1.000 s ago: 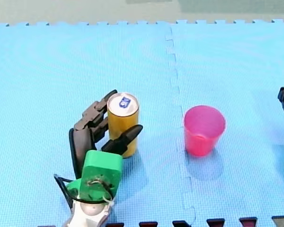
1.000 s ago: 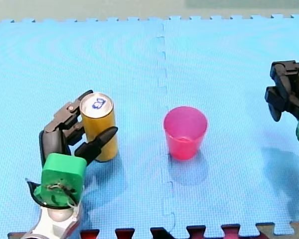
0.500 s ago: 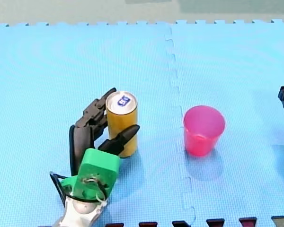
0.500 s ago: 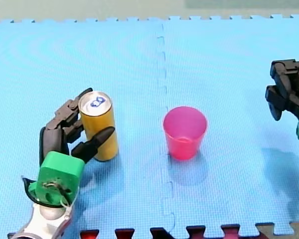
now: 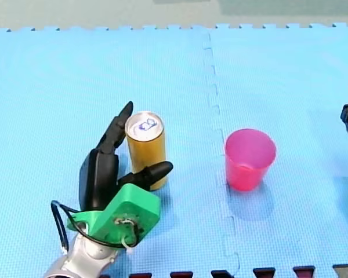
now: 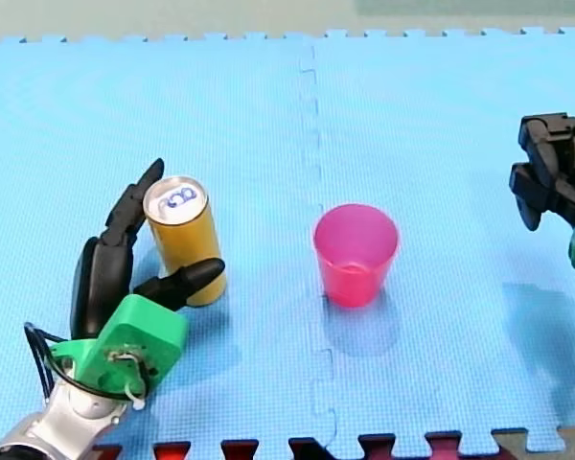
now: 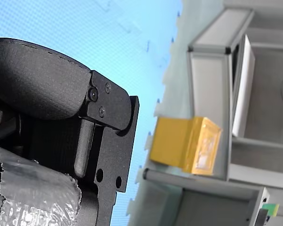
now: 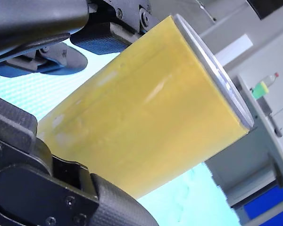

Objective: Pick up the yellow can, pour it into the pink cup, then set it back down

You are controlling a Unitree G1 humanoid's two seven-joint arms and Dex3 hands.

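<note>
A blue foam mat (image 5: 75, 75) of interlocking tiles covers the work surface, its toothed seam (image 5: 214, 104) running just left of the pink cup (image 5: 249, 159). The robot's left hand (image 5: 104, 168), on a green wrist mount, sits well to the left of the cup and nearer the robot. The hand is spread, with its black fingers (image 5: 113, 133) straightened up along the far-left side of the yellow can (image 5: 146, 150) and its thumb (image 5: 153, 172) lying across the front of the can's base. Whether they press on the can cannot be told. The right hand (image 6: 551, 172) is far to the right of the cup, at the mat's edge, holding nothing; it is open. The yellow can stands upright on the mat to the left of the cup, apart from it, its silver top and pull tab facing up. In the second wrist view the can's yellow wall (image 8: 146, 117) sits close between the dark fingers. The cup stands upright, mouth up.
</note>
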